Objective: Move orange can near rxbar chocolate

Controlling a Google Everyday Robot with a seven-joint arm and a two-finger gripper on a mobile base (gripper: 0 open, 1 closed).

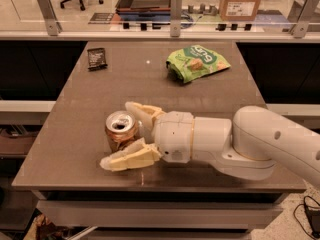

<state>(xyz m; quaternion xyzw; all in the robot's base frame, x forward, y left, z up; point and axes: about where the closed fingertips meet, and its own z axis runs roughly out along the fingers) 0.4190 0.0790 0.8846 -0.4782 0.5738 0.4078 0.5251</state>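
Observation:
The orange can (121,130) stands upright near the table's front left, silver top and pull-tab showing. My gripper (117,135) reaches in from the right at table height, its pale fingers (131,158) open, one behind the can and one in front of it, with the can between them. The white arm (250,144) stretches off to the right. The rxbar chocolate (96,58), a small flat black wrapper, lies at the far left corner of the table, well away from the can.
A green snack bag (197,62) lies at the far right of the brown table (70,134). A glass rail with metal posts (175,9) runs along the far edge. Dark gaps drop off on both sides of the table.

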